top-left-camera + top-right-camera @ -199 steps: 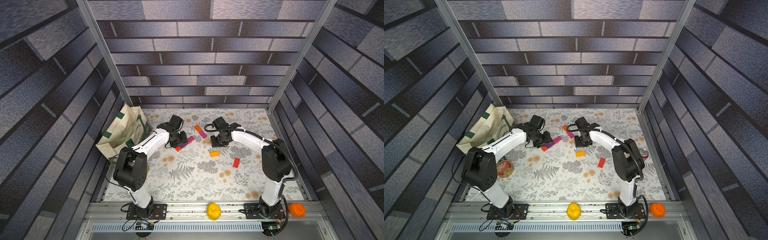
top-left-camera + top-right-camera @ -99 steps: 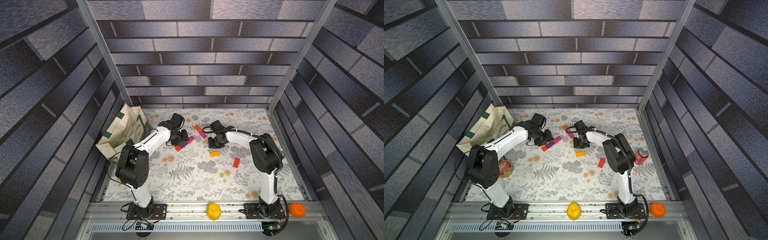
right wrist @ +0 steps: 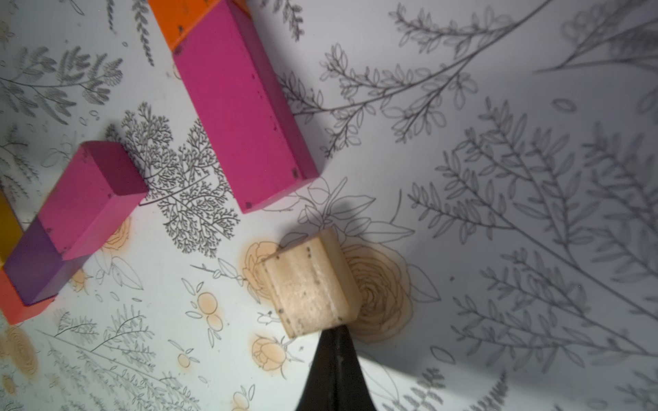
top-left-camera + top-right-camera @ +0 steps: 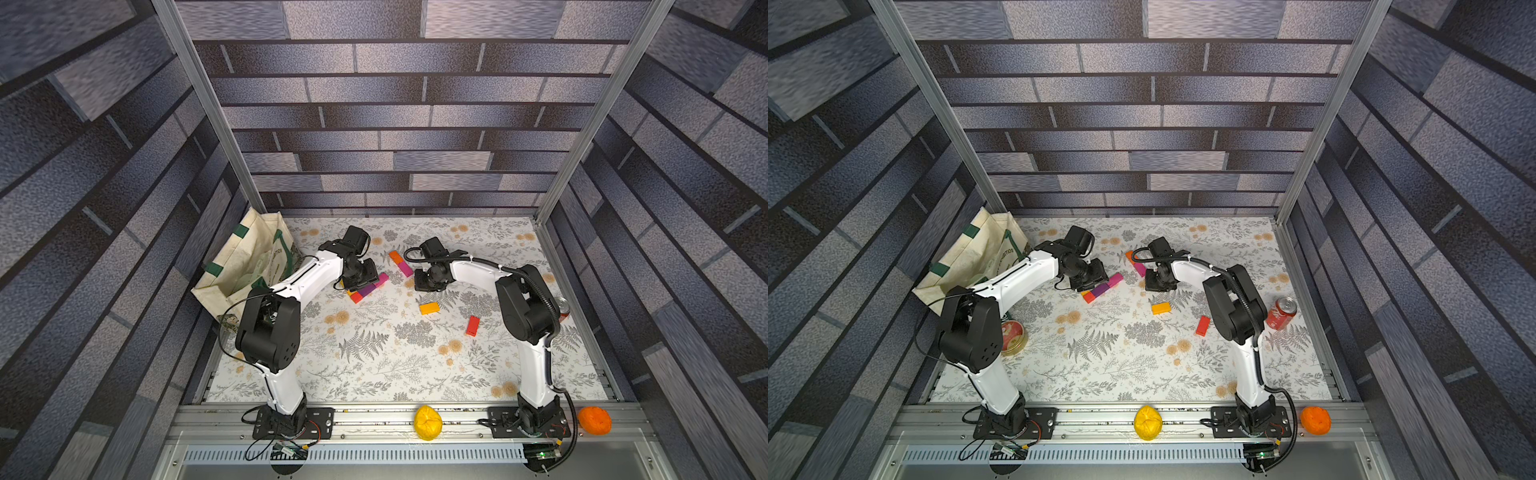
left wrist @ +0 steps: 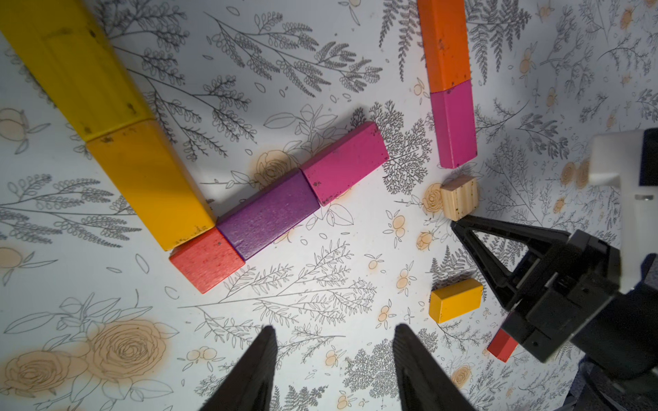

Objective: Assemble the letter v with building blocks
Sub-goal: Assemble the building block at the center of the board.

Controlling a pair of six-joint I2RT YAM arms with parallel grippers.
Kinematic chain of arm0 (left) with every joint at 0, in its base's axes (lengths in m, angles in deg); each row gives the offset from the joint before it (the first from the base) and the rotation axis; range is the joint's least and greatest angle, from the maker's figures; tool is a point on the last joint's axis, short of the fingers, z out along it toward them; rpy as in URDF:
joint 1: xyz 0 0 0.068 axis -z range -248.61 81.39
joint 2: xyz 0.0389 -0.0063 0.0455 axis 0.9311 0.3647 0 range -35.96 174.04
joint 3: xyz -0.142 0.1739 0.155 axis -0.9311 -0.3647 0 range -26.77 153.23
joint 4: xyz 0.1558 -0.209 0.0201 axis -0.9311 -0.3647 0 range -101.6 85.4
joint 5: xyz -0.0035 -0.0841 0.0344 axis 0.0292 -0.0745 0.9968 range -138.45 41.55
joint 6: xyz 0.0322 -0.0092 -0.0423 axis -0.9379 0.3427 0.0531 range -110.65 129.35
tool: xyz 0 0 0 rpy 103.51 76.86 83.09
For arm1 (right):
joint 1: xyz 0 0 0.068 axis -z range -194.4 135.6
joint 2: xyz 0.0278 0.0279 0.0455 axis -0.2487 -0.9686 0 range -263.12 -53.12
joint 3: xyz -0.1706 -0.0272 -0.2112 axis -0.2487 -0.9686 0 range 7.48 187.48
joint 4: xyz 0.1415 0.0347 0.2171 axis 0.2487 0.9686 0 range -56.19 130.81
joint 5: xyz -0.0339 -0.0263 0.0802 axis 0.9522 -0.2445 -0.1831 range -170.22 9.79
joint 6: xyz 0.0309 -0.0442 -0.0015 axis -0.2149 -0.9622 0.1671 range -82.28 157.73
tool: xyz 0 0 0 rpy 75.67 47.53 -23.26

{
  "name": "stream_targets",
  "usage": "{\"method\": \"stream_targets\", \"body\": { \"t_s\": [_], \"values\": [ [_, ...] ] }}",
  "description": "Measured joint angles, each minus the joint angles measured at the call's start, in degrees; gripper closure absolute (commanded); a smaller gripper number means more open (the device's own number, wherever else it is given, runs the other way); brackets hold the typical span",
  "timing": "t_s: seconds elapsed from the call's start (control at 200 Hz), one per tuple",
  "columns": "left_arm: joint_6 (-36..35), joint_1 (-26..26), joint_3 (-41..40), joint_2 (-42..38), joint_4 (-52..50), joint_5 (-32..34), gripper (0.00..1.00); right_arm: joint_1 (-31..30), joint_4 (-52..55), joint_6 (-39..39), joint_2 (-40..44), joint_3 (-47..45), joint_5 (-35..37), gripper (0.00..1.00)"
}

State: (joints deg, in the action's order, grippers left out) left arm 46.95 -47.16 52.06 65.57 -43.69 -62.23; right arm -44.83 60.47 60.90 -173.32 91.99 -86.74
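Left gripper (image 5: 334, 331) part open, empty. Just ahead of its tips: red block (image 5: 206, 259), purple block (image 5: 267, 213), magenta block (image 5: 343, 162) end to end, long axes along one slanted line. From the red end, two yellow blocks (image 5: 142, 170) in a second line, splayed away: a V, point toward these jaws. Right gripper (image 3: 334, 338) clenched on nothing, tip touching the wood cube (image 3: 309, 284). Tote bag (image 4: 245, 266) well apart from both grippers; contents unclear.
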Motion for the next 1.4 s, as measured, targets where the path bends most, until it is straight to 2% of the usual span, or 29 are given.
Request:
{"method": "stream_targets", "body": {
  "t_s": [0.366,0.641,0.962,1.097,1.403],
  "values": [
    [-0.13,0.00,0.00,0.00,-0.28,-0.02,0.46,0.26,-0.17,0.61,-1.09,1.51,-0.02,1.00],
    [-0.09,0.90,0.92,1.38,-0.35,-1.75,0.59,0.35,-0.35,1.49,-1.46,2.03,-0.04,1.00],
    [0.90,4.46,6.29,9.33,0.15,-5.16,0.85,0.37,-0.68,2.64,-1.33,1.73,-0.04,1.00],
    [1.29,5.27,8.63,12.28,0.59,-6.49,0.90,0.42,-1.90,3.48,-0.79,0.59,-0.04,1.00],
    [2.32,6.23,12.37,17.59,0.76,-8.61,0.96,1.42,-5.18,5.90,0.85,-2.91,-2.27,1.00]
  ]
}}
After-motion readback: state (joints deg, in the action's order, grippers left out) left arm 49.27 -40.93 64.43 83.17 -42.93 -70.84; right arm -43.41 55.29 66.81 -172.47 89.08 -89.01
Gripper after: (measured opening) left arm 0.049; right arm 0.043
